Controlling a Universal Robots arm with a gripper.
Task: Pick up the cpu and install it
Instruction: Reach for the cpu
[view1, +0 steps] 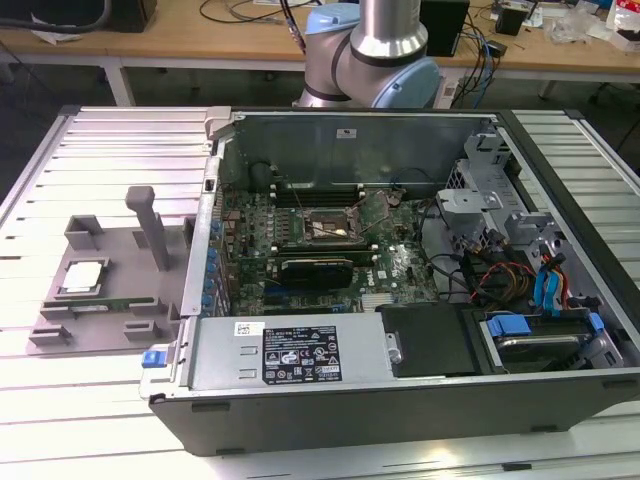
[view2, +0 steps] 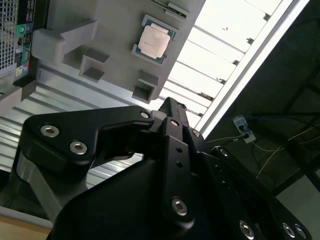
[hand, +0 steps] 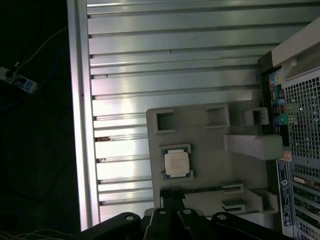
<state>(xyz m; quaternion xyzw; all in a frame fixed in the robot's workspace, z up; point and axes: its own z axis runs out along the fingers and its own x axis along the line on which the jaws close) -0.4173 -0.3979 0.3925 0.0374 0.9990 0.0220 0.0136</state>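
Note:
The cpu (view1: 83, 277), a small square chip with a silvery lid, lies flat in a recess of the grey fixture tray (view1: 120, 250) at the exterior view's left. It also shows in both wrist views, as the cpu (hand: 176, 163) and the cpu (view2: 153, 42). My gripper (hand: 171, 194) hangs high above the tray, well apart from the chip, shut with nothing in it. Its black linkage and tip (view2: 170, 106) fill the near part of the second wrist view. The black-framed socket (view1: 330, 228) sits on the motherboard inside the open computer case (view1: 300, 360).
The case lies on its side on a slatted metal table (view1: 100, 140) beside the tray. A tall grey post (view1: 150, 225) stands on the tray near the chip. A green memory stick (view1: 98, 302) rests along the tray's front. The arm's base (view1: 370, 50) stands behind the case.

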